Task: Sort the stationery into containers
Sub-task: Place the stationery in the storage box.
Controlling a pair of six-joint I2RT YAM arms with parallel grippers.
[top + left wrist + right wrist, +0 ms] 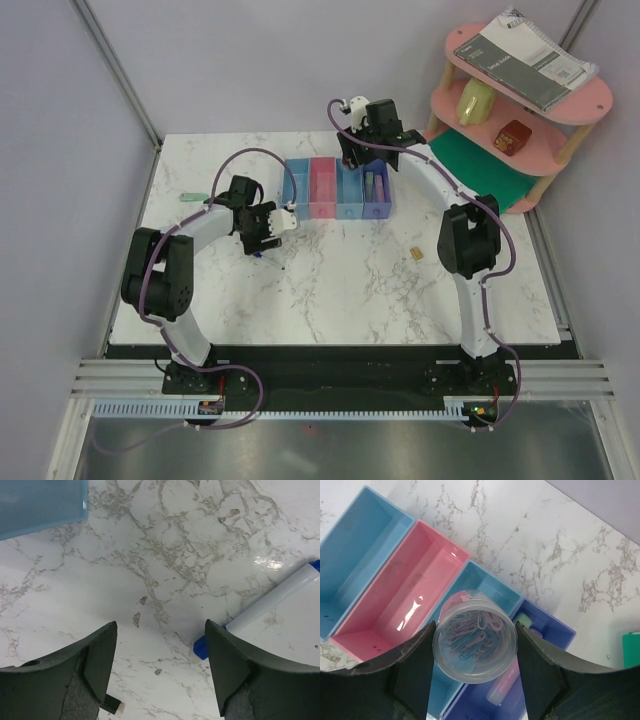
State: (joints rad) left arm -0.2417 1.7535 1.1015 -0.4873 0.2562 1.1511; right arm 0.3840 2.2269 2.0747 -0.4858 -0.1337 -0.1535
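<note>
My right gripper (362,142) (475,625) is shut on a clear round tub of coloured paper clips (475,642), held over the second light blue tray (495,592) of the joined row (335,188). The purple-blue tray (555,630) holds a pink-purple marker (505,687) and a pale green one (522,620). The first light blue tray (355,555) and the pink tray (405,590) look empty. My left gripper (262,240) (160,625) is open and low over the table, with the blue-and-white pen (272,602) just beside its right finger. A green marker (190,197) and a gold clip (416,254) lie loose.
A pink tiered shelf (520,100) stands at the back right with a grey spiral notebook (520,55) on top. A green mat (480,165) lies under it. A small black-and-white piece (112,706) lies by my left finger.
</note>
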